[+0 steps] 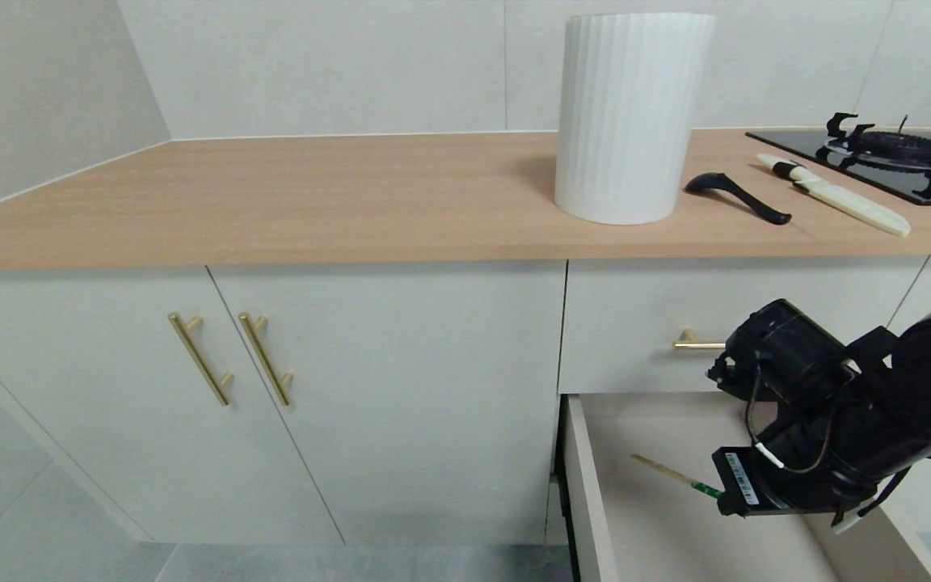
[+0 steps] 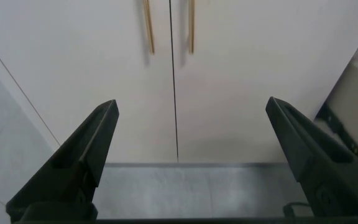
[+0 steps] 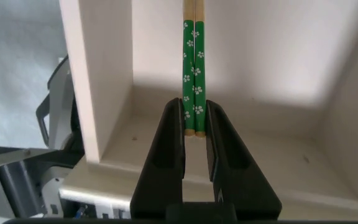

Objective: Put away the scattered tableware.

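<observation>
A pair of wooden chopsticks (image 3: 194,62) with green flowered ends is clamped between the fingers of my right gripper (image 3: 194,117). They point into the open drawer (image 3: 98,74). From the head, the chopsticks (image 1: 667,471) stick out leftward from my right gripper (image 1: 720,485), over the pulled-out lower drawer (image 1: 587,485). On the wooden counter lie a black spoon (image 1: 736,194) and a white knife (image 1: 833,194), both right of a tall white ribbed container (image 1: 627,117). My left gripper (image 2: 191,109) is open with nothing between its fingers, facing the cabinet doors low down near the floor.
A gas hob (image 1: 894,153) sits at the counter's far right. Two white cabinet doors carry gold handles (image 1: 199,358) on the left. A shut drawer with a gold handle (image 1: 696,343) sits above the open one. The counter's left half is bare wood.
</observation>
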Available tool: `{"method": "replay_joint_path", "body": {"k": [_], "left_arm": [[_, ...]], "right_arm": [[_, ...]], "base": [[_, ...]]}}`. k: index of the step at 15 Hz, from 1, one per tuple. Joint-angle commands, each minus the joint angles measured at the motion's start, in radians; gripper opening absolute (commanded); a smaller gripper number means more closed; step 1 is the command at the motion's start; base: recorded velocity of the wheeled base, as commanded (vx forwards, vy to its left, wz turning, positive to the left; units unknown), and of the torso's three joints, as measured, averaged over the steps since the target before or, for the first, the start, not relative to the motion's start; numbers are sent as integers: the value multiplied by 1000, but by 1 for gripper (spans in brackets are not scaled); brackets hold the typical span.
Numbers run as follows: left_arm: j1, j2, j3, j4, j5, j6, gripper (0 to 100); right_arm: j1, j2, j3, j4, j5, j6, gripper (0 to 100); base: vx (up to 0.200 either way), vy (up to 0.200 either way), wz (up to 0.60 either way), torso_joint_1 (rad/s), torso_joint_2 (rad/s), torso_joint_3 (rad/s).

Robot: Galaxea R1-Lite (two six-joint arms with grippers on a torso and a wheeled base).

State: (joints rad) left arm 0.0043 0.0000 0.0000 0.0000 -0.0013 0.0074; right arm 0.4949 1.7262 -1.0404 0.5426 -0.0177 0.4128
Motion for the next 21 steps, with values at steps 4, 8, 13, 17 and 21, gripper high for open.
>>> {"method": "replay_joint_path", "body": {"k": [4,8,13,17,21], "left_arm": [[0,0,0,0,0,0,100],[0,0,0,0,0,0,100],[0,0,0,0,0,0,100],[0,0,0,0,0,0,100],[0,0,0,0,0,0,100]], "right_arm": [[1,-42,5,-35,-1,0,0],[-2,3,131,-299,-8,-5,0],[-2,131,168,-417,-79,0,0],[-16,247,184,-516,-81,4,0],[-16,329,218,-627,-79,6,0]], "base": [[0,0,0,-30,141,99],[0,0,0,0,0,0],[0,0,0,0,0,0],[0,0,0,0,0,0],[0,0,0,0,0,0]]}}
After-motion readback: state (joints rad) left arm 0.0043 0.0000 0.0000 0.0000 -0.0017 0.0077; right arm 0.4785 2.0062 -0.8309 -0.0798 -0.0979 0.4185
